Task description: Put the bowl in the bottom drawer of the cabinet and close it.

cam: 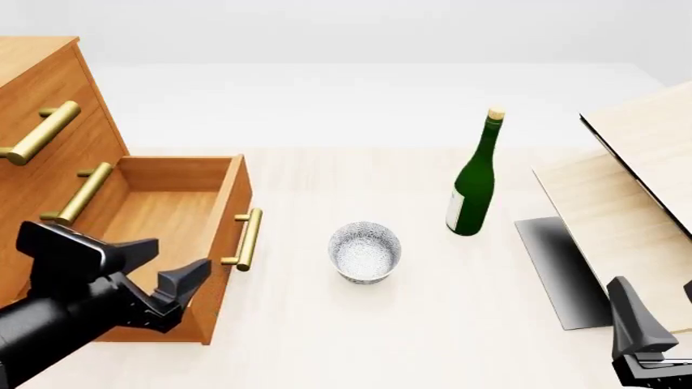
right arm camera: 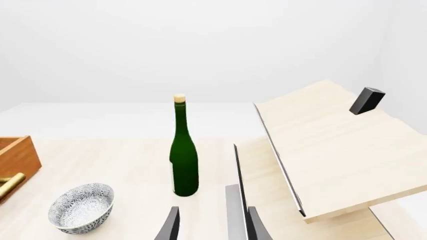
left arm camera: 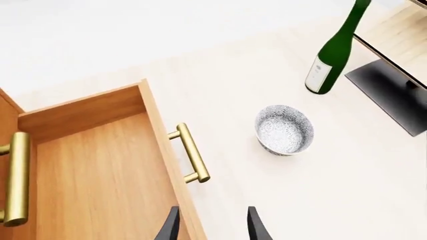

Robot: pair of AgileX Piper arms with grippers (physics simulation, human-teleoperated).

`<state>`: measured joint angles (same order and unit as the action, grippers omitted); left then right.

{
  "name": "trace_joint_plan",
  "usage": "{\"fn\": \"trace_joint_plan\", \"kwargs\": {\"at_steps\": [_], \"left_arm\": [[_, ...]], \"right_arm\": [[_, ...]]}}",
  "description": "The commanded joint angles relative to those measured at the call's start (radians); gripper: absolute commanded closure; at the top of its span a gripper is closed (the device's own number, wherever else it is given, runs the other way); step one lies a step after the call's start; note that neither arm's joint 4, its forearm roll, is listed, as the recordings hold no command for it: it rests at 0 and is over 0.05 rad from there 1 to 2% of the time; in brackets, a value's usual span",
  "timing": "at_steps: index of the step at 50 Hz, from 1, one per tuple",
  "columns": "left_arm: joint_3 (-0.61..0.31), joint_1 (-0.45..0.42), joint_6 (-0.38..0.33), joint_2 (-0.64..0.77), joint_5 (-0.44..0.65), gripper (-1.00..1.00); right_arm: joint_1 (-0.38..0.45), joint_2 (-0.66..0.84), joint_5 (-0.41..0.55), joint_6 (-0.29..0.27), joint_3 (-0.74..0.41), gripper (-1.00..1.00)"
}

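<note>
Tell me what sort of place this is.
Probably a simulated tabletop test scene, not a lived-in room: a pale wood table against blank white surroundings, set with only a wooden cabinet with its bottom drawer open, a speckled bowl, a green bottle and some pale wood boards.

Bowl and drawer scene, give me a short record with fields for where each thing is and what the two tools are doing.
bowl: upright on the table, outside the drawer, apparently empty
bottom drawer: pulled open, nothing visible inside
cabinet: at the table's left, upper two drawers shut
green bottle: standing right of and beyond the bowl
left tool: open, holding nothing, above the open drawer's near front corner
right tool: open, holding nothing, low at the near right
pale wood boards: at the right
</note>
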<state>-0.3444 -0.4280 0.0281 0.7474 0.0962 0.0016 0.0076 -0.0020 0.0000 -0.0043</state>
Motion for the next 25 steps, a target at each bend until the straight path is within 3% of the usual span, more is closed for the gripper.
{"fn": "trace_joint_plan", "kwargs": {"at_steps": [1,25], "left_arm": [[0.0,0.007,0.005,0.05,-0.026,-1.0],[-0.039,-0.063,0.045,0.021,0.029,-1.0]], "right_arm": [[0.0,0.0,0.0,0.0,0.0,-1.0],[0.0,0.0,0.0,0.0,0.0,-1.0]]}}
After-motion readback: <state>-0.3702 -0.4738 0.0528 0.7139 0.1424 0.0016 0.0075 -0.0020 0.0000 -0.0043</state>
